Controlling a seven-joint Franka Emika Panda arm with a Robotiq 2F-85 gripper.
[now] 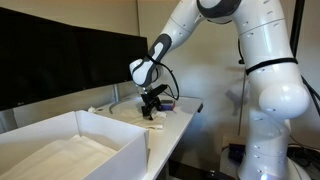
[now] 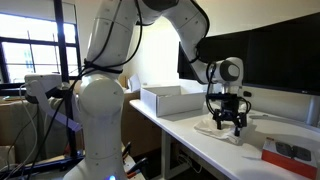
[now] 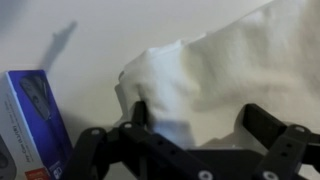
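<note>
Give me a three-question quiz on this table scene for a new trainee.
1. True or false: the gripper is shut on the white cloth.
2. What lies beside the cloth in the wrist view? A) a blue box B) a green mug C) a yellow sponge
3. Fill in: the open white bin stands on the ___.

Key
1. False: the jaws stand open over the cloth.
2. A
3. table
</note>
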